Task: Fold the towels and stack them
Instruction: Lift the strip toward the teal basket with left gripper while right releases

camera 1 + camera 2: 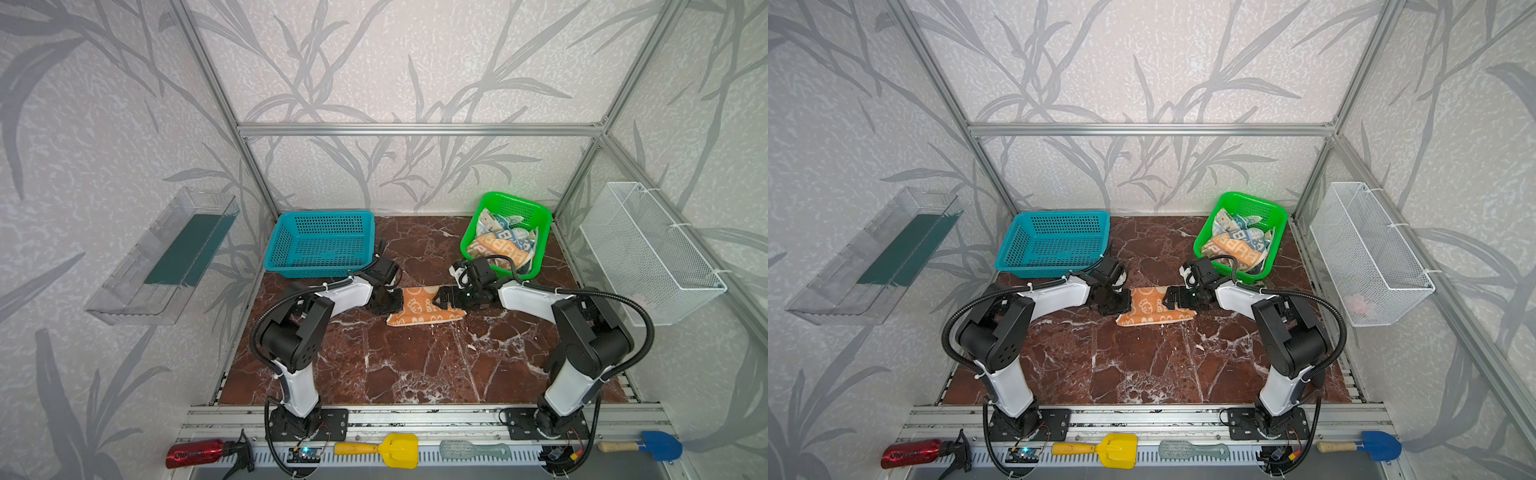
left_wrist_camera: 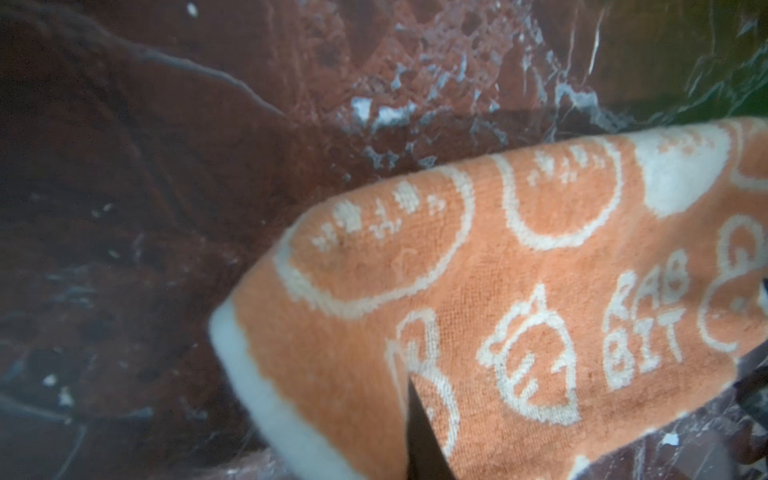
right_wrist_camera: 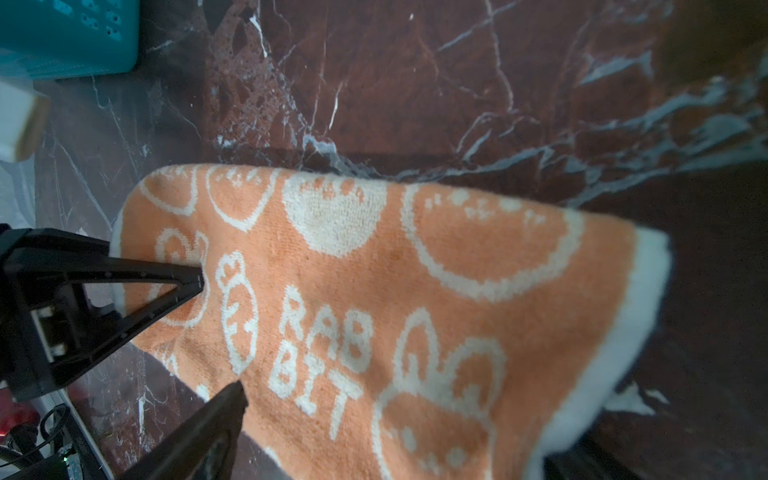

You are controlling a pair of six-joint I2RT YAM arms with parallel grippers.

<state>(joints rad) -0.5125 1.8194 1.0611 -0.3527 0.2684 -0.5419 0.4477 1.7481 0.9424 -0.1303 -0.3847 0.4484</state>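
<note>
Cloth sits mid-table: an orange terry towel (image 1: 419, 311) (image 1: 1154, 311) printed with white bunnies and the letters RAB BIT. It is folded into a long strip and lies slightly askew on the red-brown marble tabletop (image 1: 415, 365). Its short ends carry a white hem, and there is a tool at each.

The left gripper (image 1: 397, 301) (image 1: 1126, 301) is down on the left end. In its wrist view I see just one narrow dark finger (image 2: 415, 432) pressed into the terry, with cloth on either side of it. As far as I can judge, it is clenched on the towel. The hem there looks slightly lifted, with shadow under it.

The right gripper (image 1: 436, 298) (image 3: 222, 334) stands over the right end with its jaws spread wide, grasping nothing. One black fingertip (image 3: 183, 282) lies against the cloth; the second is at the cloth's edge.

In front of the towel's near edge, bare marble runs all the way to the arm bases — plenty of room. Behind the far edge the bare strip is narrower. On its left is a teal plastic lattice basket (image 1: 328, 215), close behind the left wrist. On its right is a green plastic lattice basket (image 1: 542, 239), its near corner partly hidden by the right wrist. In the green one an orange towel (image 1: 498, 249) with pale letters and a blue and cream patterned cloth lie crumpled with more cloth that I can't tell apart.
</note>
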